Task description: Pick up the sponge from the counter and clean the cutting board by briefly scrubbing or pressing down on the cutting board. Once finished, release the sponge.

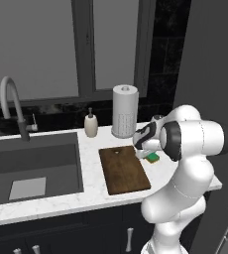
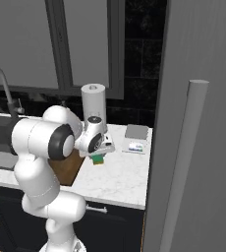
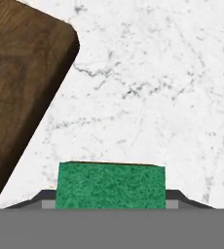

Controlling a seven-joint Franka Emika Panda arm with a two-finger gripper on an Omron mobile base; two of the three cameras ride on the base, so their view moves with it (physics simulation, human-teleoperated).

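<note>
The claw (image 3: pixel 110 206) has the sponge (image 3: pixel 110 186) between its two dark finger tips (image 3: pixel 43 199), one showing at each end of the green block, so it looks closed on it; whether the sponge is lifted or touching the white marble worktop (image 3: pixel 158 97) cannot be told. In the left base view the sponge (image 1: pixel 153 158) sits just beside the right long edge of the dark brown cutting board (image 1: pixel 123 169), under the claw (image 1: pixel 144 154). The board lies flat on the worktop (image 1: pixel 61 203), its small hole toward the wall. Behind it stand a paper towel roll (image 1: pixel 124 110) and a soap bottle (image 1: pixel 90 123). To the left is the dark sink (image 1: pixel 34 168) with a curved tap (image 1: pixel 12 106). A window (image 1: pixel 86 44) rises behind the worktop, dark cabinets (image 1: pixel 61 238) lie below, and a tall grey panel (image 2: pixel 198 123) stands at the right end.
</note>
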